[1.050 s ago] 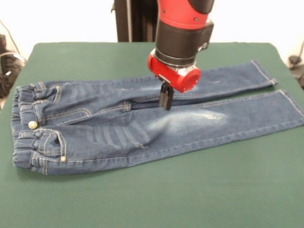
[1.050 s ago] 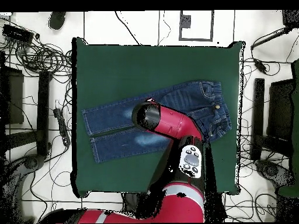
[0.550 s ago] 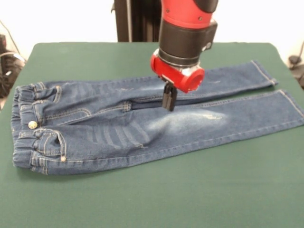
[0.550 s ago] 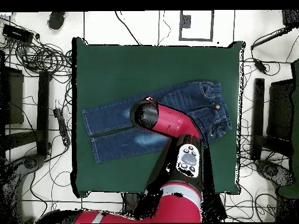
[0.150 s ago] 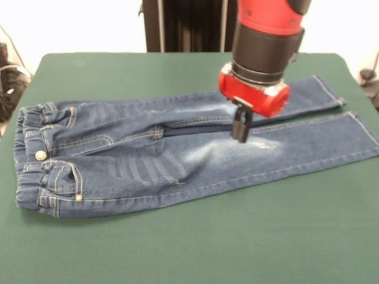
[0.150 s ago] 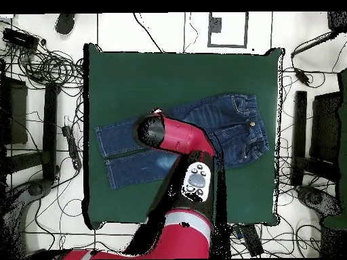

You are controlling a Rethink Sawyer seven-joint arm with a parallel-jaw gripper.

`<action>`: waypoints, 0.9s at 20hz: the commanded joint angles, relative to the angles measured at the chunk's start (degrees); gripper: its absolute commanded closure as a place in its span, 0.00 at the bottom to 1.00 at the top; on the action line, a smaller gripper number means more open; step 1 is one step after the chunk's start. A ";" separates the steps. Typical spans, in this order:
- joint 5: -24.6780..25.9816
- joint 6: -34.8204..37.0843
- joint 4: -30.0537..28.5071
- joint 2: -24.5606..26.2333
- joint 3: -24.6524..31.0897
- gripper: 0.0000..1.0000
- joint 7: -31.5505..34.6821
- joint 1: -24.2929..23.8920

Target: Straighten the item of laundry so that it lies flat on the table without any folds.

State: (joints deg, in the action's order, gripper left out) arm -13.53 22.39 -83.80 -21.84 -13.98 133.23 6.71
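The jeans [image 5: 177, 154] lay spread on the green table [image 5: 195, 248], running across the frame centre in the front view: waistband [image 5: 29, 160] at left, both legs extending to the right edge, approx. parallel and separated by a narrow gap toward the cuffs. A metal button [image 5: 40, 155] showed on the waistband, w/ tan stitching around the pockets. A faded whitish patch [image 5: 237, 151] sat on the lower leg's thigh, centre-right of frame. The fabric appeared mostly flat; slight bunching was visible at the elastic waistband and around the crotch seam (left-centre). The upper leg's cuff [image 5: 331, 92] ended near the table's upper-right corner; the lower leg ran out toward the right edge of frame. The gripper [image 5: 240, 131] hung from the red and black arm [image 5: 266, 41], entering from the top right, positioned over the seam between the two legs, just above the whitish patch. Its black fingers [image 5: 240, 124] were pressed together, closed, w/ no cloth seen between them; contact w/ the denim could not be confirmed from this view. In the overhead view, the jeans [image 6: 223, 125] lay diagonally across the table [image 6: 183, 68] centre, waistband at right, legs to the left; the arm [image 6: 176, 139] covered the mid section, so the gripper itself was hidden there.
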 commanded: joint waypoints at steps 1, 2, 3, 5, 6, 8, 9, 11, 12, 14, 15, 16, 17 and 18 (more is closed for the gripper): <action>-3.51 2.89 0.80 3.87 3.23 1.00 11.31 1.61; -3.57 1.53 0.85 4.70 3.51 1.00 11.14 1.36; -3.54 0.91 0.93 5.16 3.51 1.00 11.03 1.28; -3.38 -1.32 0.74 6.22 4.42 1.00 10.32 0.42; -3.20 -2.03 0.65 6.61 4.86 1.00 9.83 -0.12; -2.89 -3.45 0.41 7.34 5.65 1.00 9.09 -1.02; -2.75 -4.17 0.26 7.68 6.02 1.00 8.84 -1.38; -2.74 -5.71 -0.06 8.42 6.81 1.00 8.88 -1.90; -2.82 -6.29 -0.08 8.77 6.83 1.00 9.19 -1.80; -3.22 -6.26 -0.13 9.09 6.78 1.00 9.86 -1.47; -3.59 -6.38 -0.05 9.37 6.53 1.00 10.49 -0.97; -3.97 -6.51 0.04 9.66 6.27 1.00 11.12 -0.48; -4.34 -6.63 0.12 9.95 6.01 1.00 11.75 0.01; -5.11 -6.60 0.47 10.49 5.31 1.00 12.97 1.05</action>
State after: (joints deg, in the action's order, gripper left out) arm -14.45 20.15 -83.07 -15.57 -13.75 133.23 5.26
